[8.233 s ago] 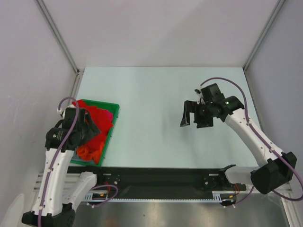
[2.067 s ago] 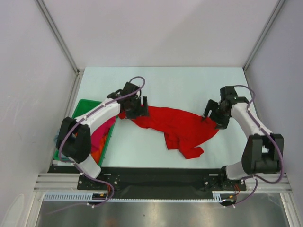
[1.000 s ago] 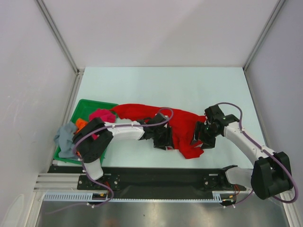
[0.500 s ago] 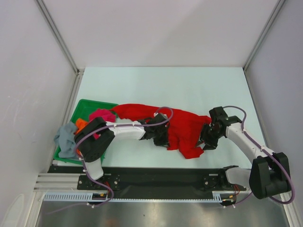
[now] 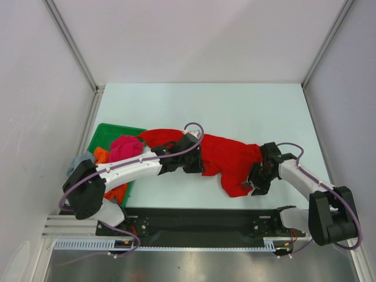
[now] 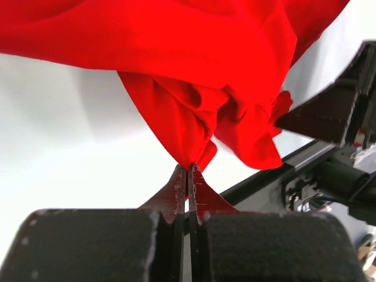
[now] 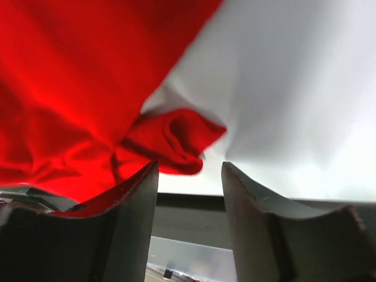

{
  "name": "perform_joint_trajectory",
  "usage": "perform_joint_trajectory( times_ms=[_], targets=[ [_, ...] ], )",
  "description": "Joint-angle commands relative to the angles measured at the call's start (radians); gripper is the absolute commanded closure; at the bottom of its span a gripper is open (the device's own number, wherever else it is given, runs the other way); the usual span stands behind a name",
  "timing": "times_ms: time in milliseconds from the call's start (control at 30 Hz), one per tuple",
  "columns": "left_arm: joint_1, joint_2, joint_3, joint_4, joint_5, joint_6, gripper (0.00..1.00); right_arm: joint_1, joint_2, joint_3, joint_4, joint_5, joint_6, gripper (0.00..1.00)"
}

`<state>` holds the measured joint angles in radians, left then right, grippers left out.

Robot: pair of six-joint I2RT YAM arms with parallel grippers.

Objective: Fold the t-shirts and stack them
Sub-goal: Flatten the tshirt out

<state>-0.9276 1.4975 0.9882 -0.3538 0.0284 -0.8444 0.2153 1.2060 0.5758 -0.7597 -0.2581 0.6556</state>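
Red t-shirt (image 5: 232,157) lies crumpled across table (image 5: 194,106), toward near edge, stretched between both arms. Left gripper (image 6: 188,171) pinched tight on pointed fold of red cloth, fabric bunching away from tips. Right gripper (image 7: 191,169) at shirt's right end, fingers apart, small rolled fold lying just beyond tips. Magenta-pink t-shirt (image 5: 124,145), orange t-shirt (image 5: 100,155) heaped in green tray (image 5: 111,129) at left. Grey-blue t-shirt (image 5: 79,161) at tray's outer edge.
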Motion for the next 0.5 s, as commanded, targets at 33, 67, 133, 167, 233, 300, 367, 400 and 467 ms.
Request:
perform_joint_trajectory(
  times_ms=[33, 67, 133, 167, 233, 300, 367, 400, 467],
  targets=[
    [-0.008, -0.040, -0.006, -0.050, -0.025, 0.054, 1.00, 0.018, 0.092, -0.004, 0.144, 0.000, -0.002, 0.48],
    [-0.008, -0.045, -0.003, -0.059, -0.024, 0.060, 1.00, 0.019, 0.110, 0.001, 0.154, 0.000, -0.004, 0.50],
    [-0.008, -0.071, 0.006, -0.085, -0.053, 0.093, 1.00, 0.018, 0.121, 0.019, 0.149, -0.015, -0.008, 0.74],
    [-0.008, -0.083, 0.030, -0.143, -0.065, 0.108, 0.99, 0.012, 0.115, 0.063, 0.126, -0.021, -0.011, 0.88],
    [-0.008, -0.140, 0.062, -0.212, -0.122, 0.152, 1.00, -0.011, 0.046, 0.126, 0.013, -0.061, -0.007, 1.00],
    [-0.007, -0.201, 0.121, -0.325, -0.169, 0.179, 1.00, -0.037, -0.017, 0.264, -0.070, -0.069, -0.007, 1.00],
    [0.004, -0.320, 0.209, -0.435, -0.244, 0.223, 1.00, -0.071, -0.062, 0.437, -0.202, -0.055, -0.030, 1.00],
    [0.009, -0.321, 0.249, -0.436, -0.266, 0.223, 1.00, -0.085, -0.060, 0.502, -0.246, -0.055, -0.030, 1.00],
    [0.033, -0.384, 0.370, -0.530, -0.323, 0.248, 1.00, -0.114, -0.042, 0.600, -0.361, -0.069, -0.065, 1.00]
  ],
)
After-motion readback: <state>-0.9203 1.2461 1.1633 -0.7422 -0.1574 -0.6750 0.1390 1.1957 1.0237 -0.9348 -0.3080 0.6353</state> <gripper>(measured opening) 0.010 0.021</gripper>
